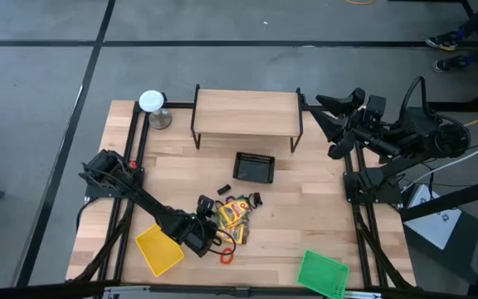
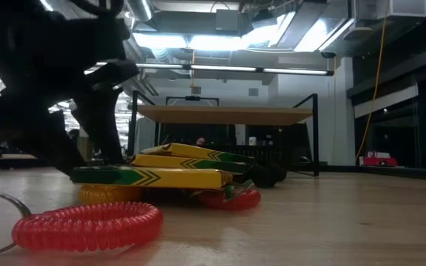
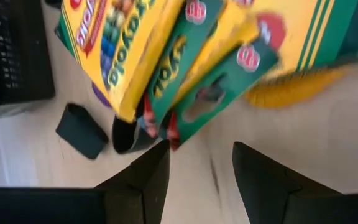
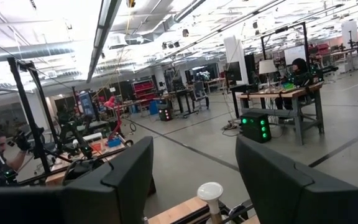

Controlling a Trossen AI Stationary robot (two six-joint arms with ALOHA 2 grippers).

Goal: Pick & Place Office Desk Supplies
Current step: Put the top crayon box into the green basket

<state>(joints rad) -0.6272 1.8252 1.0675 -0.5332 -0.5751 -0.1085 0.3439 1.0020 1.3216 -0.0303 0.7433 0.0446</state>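
Observation:
A pile of yellow crayon packs (image 1: 235,216) with green ends lies flat mid-table, also seen in the low view as crayon packs (image 2: 176,174). Around it lie small black clips (image 3: 82,129), a yellow coil ring (image 3: 291,87) and a red coil ring (image 1: 226,256) near the front edge. My left gripper (image 3: 197,168) is low over the table, slanting down, open, just short of the pile's near-left side. My right gripper (image 4: 194,180) is open and raised high at the table's far right, holding nothing. My left gripper has one fingertip (image 3: 160,158) right at the corner of a green-ended pack (image 3: 176,134). I cannot tell whether it touches. The other finger stands over bare table, and nothing lies between the two.
A yellow tray (image 1: 158,249) lies left of my left gripper, and a green tray (image 1: 322,272) at the front right. A black mesh basket (image 1: 254,166) sits before a wooden shelf (image 1: 247,116). A white-topped metal object (image 1: 152,104) stands at the far left.

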